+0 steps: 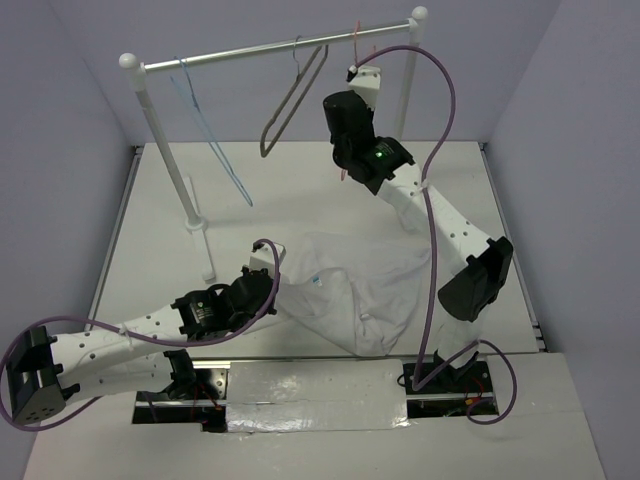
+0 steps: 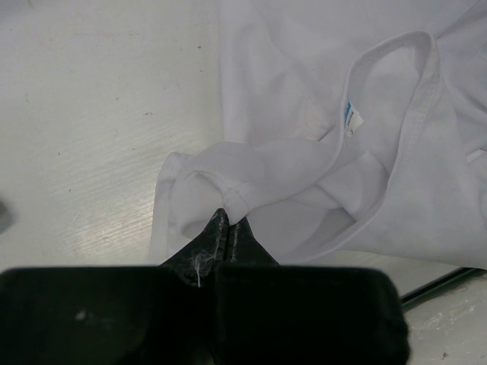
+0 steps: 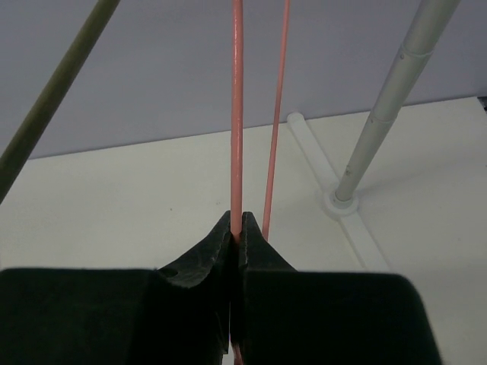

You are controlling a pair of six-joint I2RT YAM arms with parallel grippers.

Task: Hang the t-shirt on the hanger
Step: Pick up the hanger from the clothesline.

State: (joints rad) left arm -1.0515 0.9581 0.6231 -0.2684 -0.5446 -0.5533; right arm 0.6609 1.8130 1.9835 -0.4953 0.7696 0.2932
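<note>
The t-shirt (image 1: pixel 350 285) lies crumpled on the bench (image 1: pixel 300 190), close to the near edge and a little right of the middle. Its neck opening faces up, with the small blue label (image 2: pixel 350 118) showing inside the collar.

The left hand (image 2: pixel 226 224) is low at the shirt's left edge. Its fingers are pressed together and pinch a rolled fold of the white cloth, which puckers up toward the tips.

The right arm reaches up toward the far right corner of the bench, where a clothes rail (image 1: pixel 250 52) spans two white posts. The right hand (image 3: pixel 236 232) is closed tight on one pink wire of the hanger (image 3: pixel 237 114). That wire runs straight up from between the fingers, and a second pink wire stands just beside it to the right. The hanger's hook sits on the rail near its right end.

Two more hangers are on the same rail: a thicker grey-brown hanger (image 1: pixel 290 105) just left of the pink one, and a thin light-blue hanger (image 1: pixel 215 140) nearer the left post.
</note>
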